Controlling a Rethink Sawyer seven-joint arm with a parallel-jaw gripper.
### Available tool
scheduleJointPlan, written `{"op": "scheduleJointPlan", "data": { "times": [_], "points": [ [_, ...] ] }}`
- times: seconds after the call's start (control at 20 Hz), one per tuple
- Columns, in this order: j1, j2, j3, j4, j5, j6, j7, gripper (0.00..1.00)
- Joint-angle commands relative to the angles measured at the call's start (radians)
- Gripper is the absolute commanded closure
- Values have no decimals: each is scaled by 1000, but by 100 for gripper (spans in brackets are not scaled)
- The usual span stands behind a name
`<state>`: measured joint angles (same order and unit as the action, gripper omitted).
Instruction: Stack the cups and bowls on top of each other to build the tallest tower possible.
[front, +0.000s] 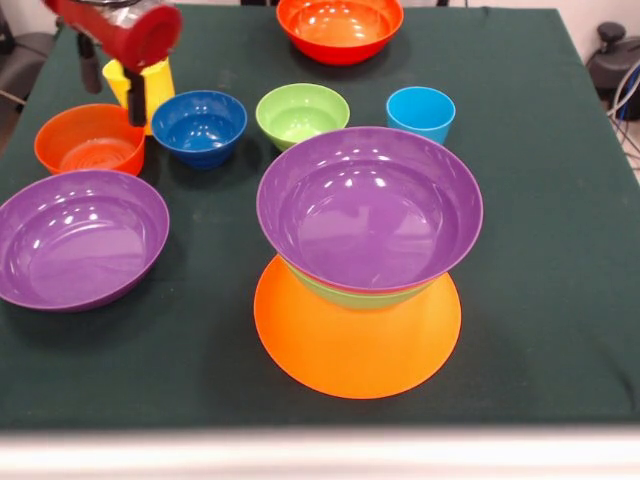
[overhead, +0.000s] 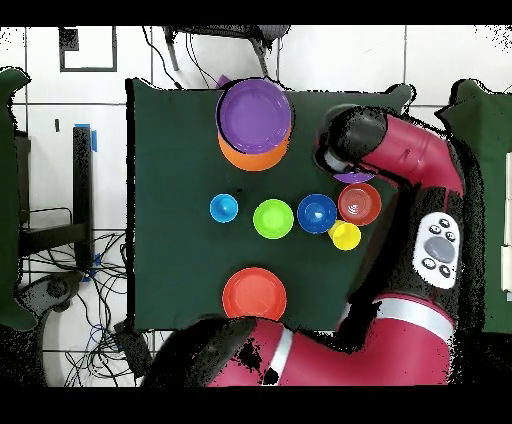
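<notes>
Flat orange plate (front: 357, 345) nearest, gripper (front: 134, 100) against yellow cup (front: 155, 85), its jaws open

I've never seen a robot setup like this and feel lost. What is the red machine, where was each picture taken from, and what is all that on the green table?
The red machine is one robot arm on a pedestal. The front view looks across the table at the robot; the overhead view looks straight down, turned half round.

Near the front camera stands the tower so far: a flat orange plate, a green bowl on it, a purple bowl on top. Loose around it: another purple bowl, a small red-orange bowl, a dark blue bowl, a green bowl, a light blue cup, and a larger red-orange bowl at the far edge.

The gripper hangs in front of the yellow cup; it is open and holds nothing.
</notes>
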<state>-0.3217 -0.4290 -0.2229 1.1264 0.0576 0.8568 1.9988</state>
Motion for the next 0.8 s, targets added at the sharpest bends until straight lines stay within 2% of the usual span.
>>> {"op": "scheduleJointPlan", "data": {
  "times": [0.05,0.45,0.8],
  "points": [
    [-67,-6,208,195,-125,-87,-340,0],
    [-150,8,272,254,-178,-123,-336,0],
    [-209,3,313,321,-227,-163,-291,0]
  ]
}}
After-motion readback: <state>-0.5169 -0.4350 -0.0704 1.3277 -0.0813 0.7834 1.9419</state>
